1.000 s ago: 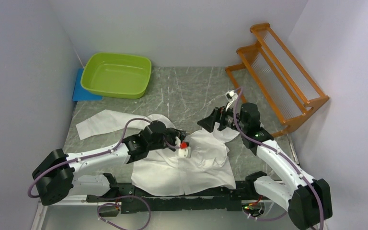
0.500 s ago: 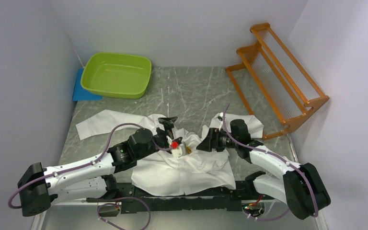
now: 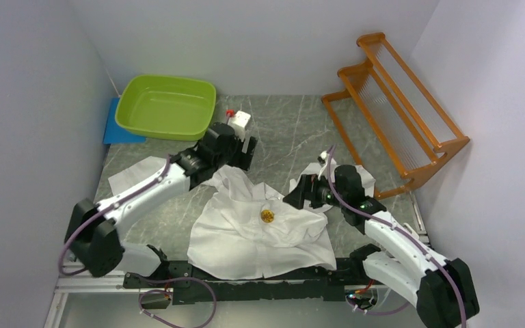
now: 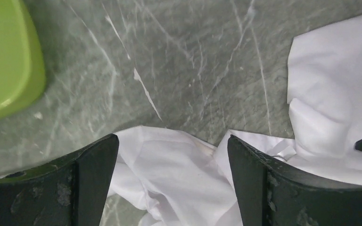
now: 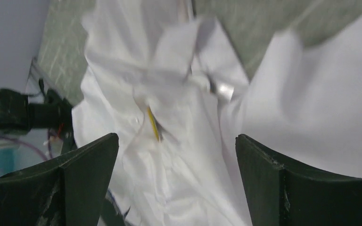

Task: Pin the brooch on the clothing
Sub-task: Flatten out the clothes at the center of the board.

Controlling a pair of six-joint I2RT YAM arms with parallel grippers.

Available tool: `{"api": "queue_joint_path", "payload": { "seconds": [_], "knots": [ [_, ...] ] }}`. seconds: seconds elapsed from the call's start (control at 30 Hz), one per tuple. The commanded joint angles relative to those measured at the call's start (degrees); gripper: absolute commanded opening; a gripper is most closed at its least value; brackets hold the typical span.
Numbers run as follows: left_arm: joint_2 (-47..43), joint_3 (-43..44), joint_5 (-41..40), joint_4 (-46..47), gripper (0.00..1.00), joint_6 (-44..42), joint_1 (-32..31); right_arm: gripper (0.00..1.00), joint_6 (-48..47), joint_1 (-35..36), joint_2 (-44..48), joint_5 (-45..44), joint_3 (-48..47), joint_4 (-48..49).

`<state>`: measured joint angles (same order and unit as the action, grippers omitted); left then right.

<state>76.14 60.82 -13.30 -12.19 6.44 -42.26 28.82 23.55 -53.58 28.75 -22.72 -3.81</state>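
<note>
Top external shows the brooch (image 3: 267, 216) on the shirt (image 3: 246, 249) front; right gripper (image 5: 175, 141) just beside the brooch, jaws spread, empty; left gripper (image 4: 169, 141) well beyond it, likewise — if the pin isn't latched, dragged cloth could shed it.

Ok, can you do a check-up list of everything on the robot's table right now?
Surface: grey marbled table, partly bare.
Job's things: white shirt spread rumpled at the near middle; gold brooch sits on its front, fastening cannot be told.
Clutter: green basin far left, blue mat showing at its left edge; orange rack far right.
Grippers: left gripper open, empty, over the shirt's far edge; right gripper open, empty, over the shirt.
Cables: purple cables run along both arms.
Surroundings: plain white walls.
</note>
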Motion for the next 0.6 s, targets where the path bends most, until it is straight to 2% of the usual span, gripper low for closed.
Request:
{"api": "queue_joint_path", "payload": {
  "seconds": [0.0,0.1,0.33,0.47,0.57],
  "knots": [
    [9.6,8.14,9.37,-12.67,0.89,11.59,3.27,0.99,-4.6,-0.1,1.19,-8.71,-7.03,-0.17],
    [16.54,12.42,14.5,-15.28,0.88,11.11,4.43,0.97,-4.73,-0.41,-5.44,-10.71,-11.43,-1.28],
    [26.25,14.58,24.1,-12.09,0.83,9.12,4.56,0.9,-1.91,-1.07,-21.62,-10.78,-17.47,0.49],
    [30.12,14.05,30.48,-10.52,0.79,8.06,4.29,0.88,-2.72,-1.82,-25.9,-15.04,-18.58,-0.59],
    [32.03,13.05,33.12,-10.08,0.76,7.18,3.55,0.83,-4.69,-1.84,-28.49,-16.73,-19.43,-1.87]
  ]
}}
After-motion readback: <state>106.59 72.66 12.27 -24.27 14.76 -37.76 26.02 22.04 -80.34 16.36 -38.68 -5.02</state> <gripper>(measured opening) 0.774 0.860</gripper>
